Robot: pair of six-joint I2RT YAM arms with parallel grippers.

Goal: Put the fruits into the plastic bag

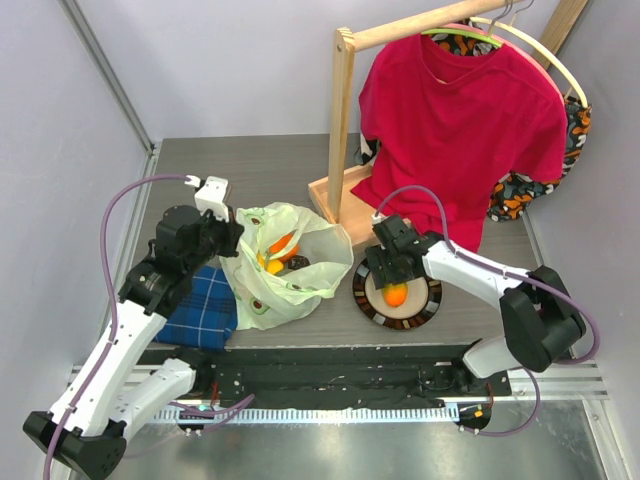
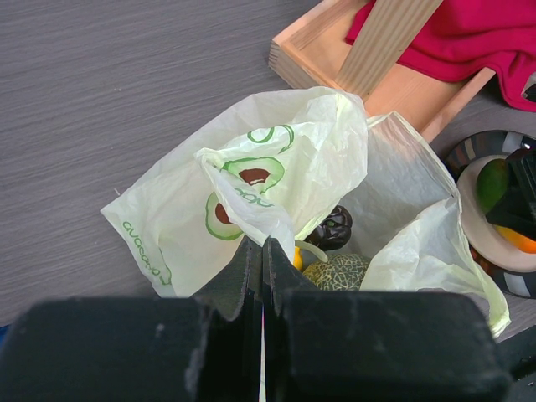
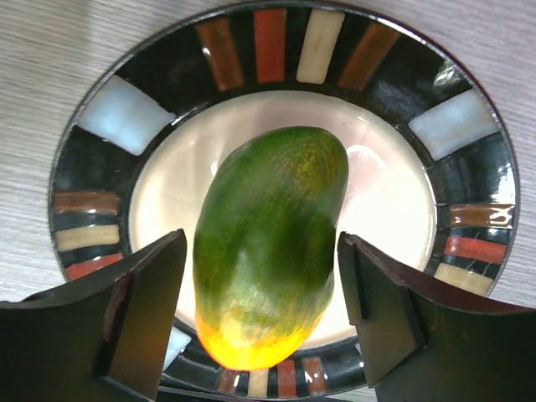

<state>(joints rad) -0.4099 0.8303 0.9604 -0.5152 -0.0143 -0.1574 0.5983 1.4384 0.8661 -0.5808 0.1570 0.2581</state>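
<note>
The right hand (image 3: 261, 289) hangs spread over the plate (image 3: 126, 117), a finger at three and at nine o'clock of the green piece (image 3: 272, 226), flanking it but not yet squeezing. The step, I'd say, is picking what looks like the last fruit. Next it must close, lift and carry toward nine o'clock, where the left hand (image 2: 255, 276), pinched on its rim, holds up the plastic bag (image 2: 285, 167) on the table (image 2: 100, 100), melon (image 2: 339, 272) already inside.

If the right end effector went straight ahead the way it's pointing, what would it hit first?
The right end effector would meet the green fruit on the plate first, between its open jaws; closeness unclear.
</note>
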